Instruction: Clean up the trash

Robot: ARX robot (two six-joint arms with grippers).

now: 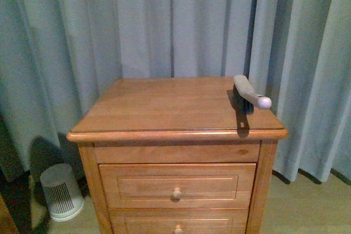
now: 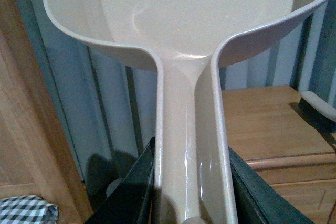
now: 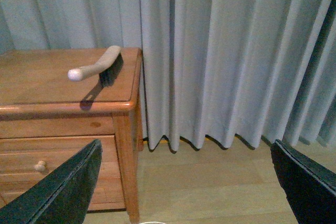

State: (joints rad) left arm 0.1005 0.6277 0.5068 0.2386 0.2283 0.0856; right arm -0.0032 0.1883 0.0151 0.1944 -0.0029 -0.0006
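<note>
The crumpled white paper trash is not in view in any frame. My left gripper [image 2: 191, 198] is shut on the handle of a cream dustpan [image 2: 178, 19], whose empty scoop fills the left wrist view. My right gripper [image 3: 186, 182] is open and empty, high above the wooden floor to the right of the nightstand. A hand brush [image 1: 248, 94] with a pale handle and dark bristles lies at the right edge of the wooden nightstand top [image 1: 175, 108]; it also shows in the right wrist view [image 3: 97, 66]. Neither arm shows in the front view.
Grey-blue curtains [image 1: 175, 20] hang behind the nightstand. A small white bin [image 1: 61, 192] stands on the floor left of it. Drawers with round knobs [image 1: 176, 192] face me. A checked cloth [image 2: 26, 208] and a wooden panel [image 2: 26, 129] lie near my left gripper.
</note>
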